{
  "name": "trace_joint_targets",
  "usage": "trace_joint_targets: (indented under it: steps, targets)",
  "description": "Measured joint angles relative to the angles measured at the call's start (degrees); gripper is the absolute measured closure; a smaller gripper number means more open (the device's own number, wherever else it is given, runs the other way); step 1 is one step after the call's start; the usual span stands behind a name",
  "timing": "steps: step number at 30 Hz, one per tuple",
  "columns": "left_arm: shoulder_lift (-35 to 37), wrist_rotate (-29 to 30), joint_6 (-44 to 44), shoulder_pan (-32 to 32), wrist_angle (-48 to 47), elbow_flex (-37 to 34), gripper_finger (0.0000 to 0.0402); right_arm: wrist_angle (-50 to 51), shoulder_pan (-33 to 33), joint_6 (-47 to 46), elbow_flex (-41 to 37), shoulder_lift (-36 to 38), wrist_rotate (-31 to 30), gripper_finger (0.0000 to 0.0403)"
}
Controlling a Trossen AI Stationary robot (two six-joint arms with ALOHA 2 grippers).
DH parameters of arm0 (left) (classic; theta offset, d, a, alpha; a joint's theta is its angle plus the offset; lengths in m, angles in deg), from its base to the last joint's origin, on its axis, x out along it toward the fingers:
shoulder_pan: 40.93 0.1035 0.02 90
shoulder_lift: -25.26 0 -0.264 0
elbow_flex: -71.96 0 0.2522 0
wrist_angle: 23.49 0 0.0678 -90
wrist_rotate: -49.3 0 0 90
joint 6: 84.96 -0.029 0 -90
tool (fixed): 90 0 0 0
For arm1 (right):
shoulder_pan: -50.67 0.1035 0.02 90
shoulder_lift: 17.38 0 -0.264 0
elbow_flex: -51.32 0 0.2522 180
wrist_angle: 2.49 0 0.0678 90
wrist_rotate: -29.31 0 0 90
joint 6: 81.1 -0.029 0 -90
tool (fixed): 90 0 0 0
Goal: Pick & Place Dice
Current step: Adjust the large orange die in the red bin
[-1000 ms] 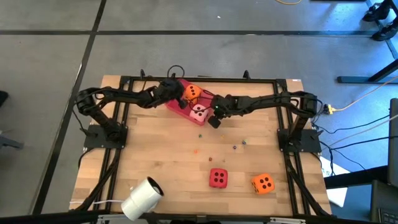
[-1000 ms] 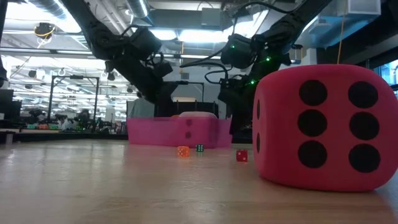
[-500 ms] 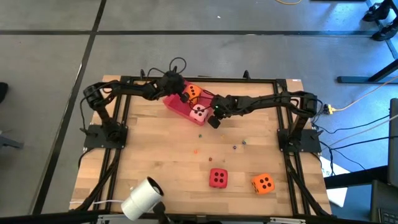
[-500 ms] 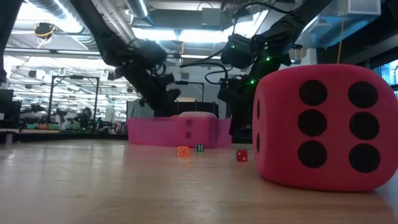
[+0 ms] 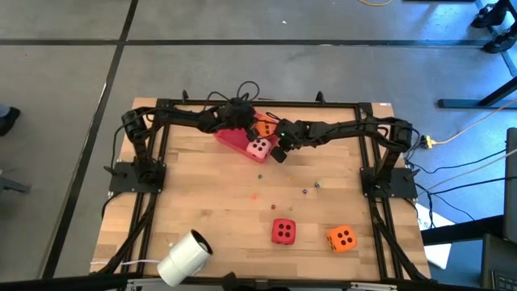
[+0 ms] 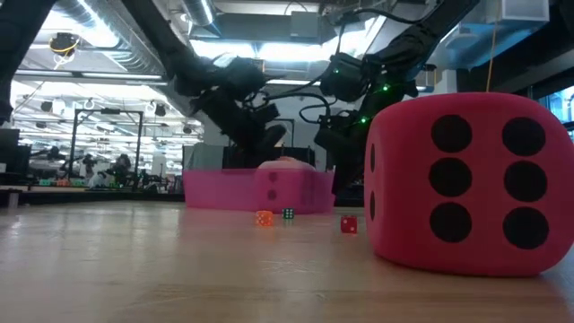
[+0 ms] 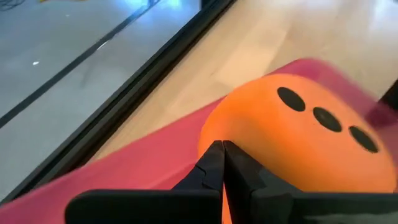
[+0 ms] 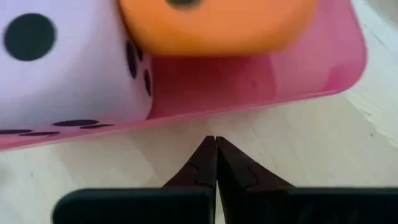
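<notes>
Orange die (image 5: 263, 128) and pink die (image 5: 258, 146) sit in red tray (image 5: 233, 140).

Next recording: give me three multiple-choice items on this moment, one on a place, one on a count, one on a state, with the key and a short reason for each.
1. Where is the pink die?
A. in the red tray
B. beside the white roll
C. off the table

2. How many large dice lie on the bare wood outside the tray?
A. none
B. two
C. four

3. How are the right gripper's fingers?
A. wide open
B. shut on a die
C. shut, holding nothing

Key: 1 A, the pink die sits inside the tray wall beside an orange die. 2 B, the red die and another orange die sit near the front edge. 3 C, the fingertips meet over bare wood just outside the tray.
</notes>
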Motion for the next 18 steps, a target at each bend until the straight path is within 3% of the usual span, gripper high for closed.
trace_joint_targets:
  steps: [10, 18]
  targets:
    - [0.0, 8.45, 0.8, -1.01, -9.04, 0.95, 0.04, 0.28, 0.17, -0.08, 0.02, 0.0, 0.15, 0.0401]
    - [-0.26, -3.43, 1.4, -0.46, -5.21, 0.93, 0.04, 0.14, 0.23, -0.14, 0.02, 0.0, 0.19, 0.0401]
